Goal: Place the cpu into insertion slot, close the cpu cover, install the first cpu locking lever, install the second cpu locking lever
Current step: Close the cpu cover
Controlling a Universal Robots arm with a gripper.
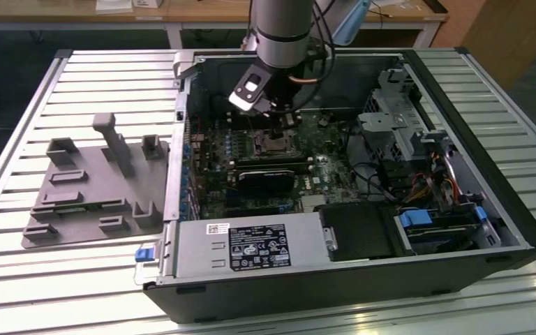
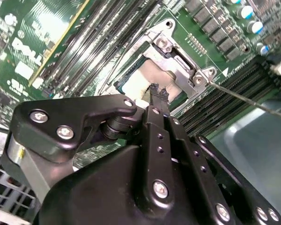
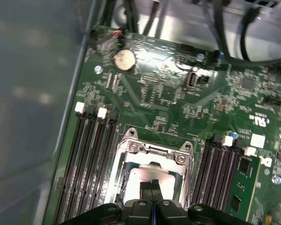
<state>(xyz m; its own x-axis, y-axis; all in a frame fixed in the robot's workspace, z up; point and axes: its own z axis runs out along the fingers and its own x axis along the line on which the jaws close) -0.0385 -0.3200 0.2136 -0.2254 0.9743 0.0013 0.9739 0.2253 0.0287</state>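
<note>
Black gripper (image 2: 158,93), shut, its two tips pressed together with nothing between them, stands over the cpu (image 2: 147,77). In both wrist views the tips sit at the edge of the chip's silvery top; whether they touch it or hover just above it I cannot tell. The cpu lies flat inside the insertion slot (image 3: 115,174), square with its silver rim. The cpu cover (image 3: 152,159) lies down around the chip, whose metal top shows through its window. In the second wrist view a thin metal rod (image 2: 246,97) juts out from one corner of the socket across the long memory slots (image 2: 225,101).

Around the socket spreads the green motherboard (image 3: 168,103), with rows of memory slots on both sides of it and a round coin cell (image 3: 124,60) further off.

In the exterior view the arm (image 1: 282,28) comes down from the upper middle of the frame into the open computer case (image 1: 505,230). A black card (image 1: 268,183) sits just below the socket in the frame, and the silver power supply (image 1: 249,248) lies lower still. Left of the case, a grey moulded fixture plate (image 1: 82,202) rests on the slatted tabletop (image 1: 63,286).
</note>
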